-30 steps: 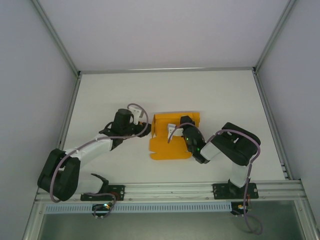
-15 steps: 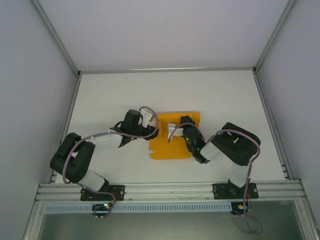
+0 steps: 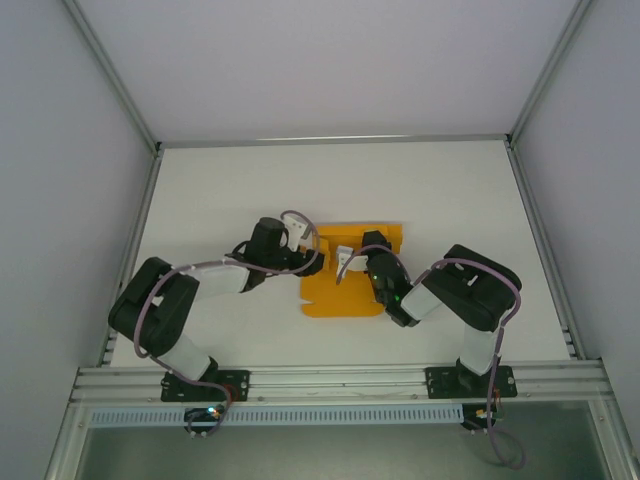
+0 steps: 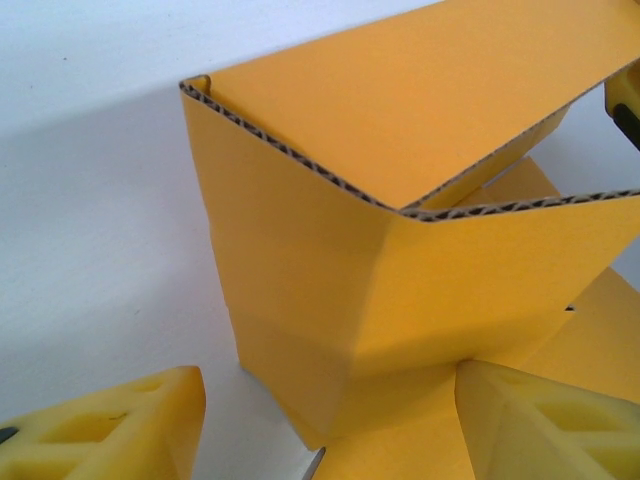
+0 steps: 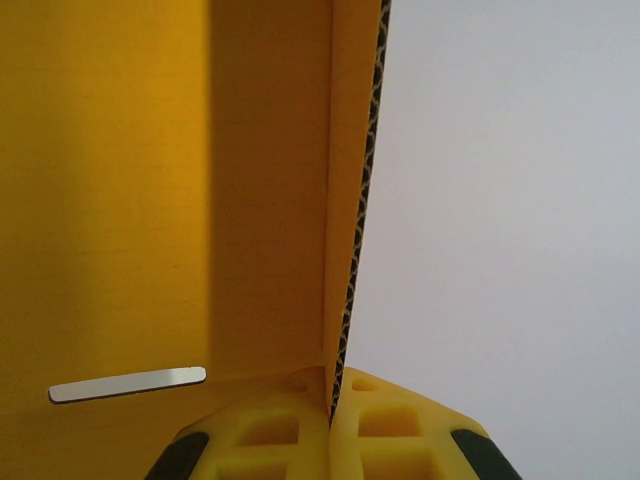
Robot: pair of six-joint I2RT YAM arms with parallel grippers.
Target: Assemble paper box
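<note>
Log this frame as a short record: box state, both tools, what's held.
box: paper box, partly folded, walls raised, on the table
left tool: open, straddling a box corner
right tool: shut on the edge of an upright box wall
stage: assembly unfinished

Black-and-white arms (image 3: 200, 285), lilac cables (image 3: 470, 262) (green light (image 3: 398, 297), seemingly), yellow latticed fingertips (image 4: 540, 420).

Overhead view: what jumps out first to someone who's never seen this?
A bright orange paper box, half folded, sits in the middle of the white table. The right pincer is clamped on one upright card wall, and the left pincer stands open at a raised corner.
</note>
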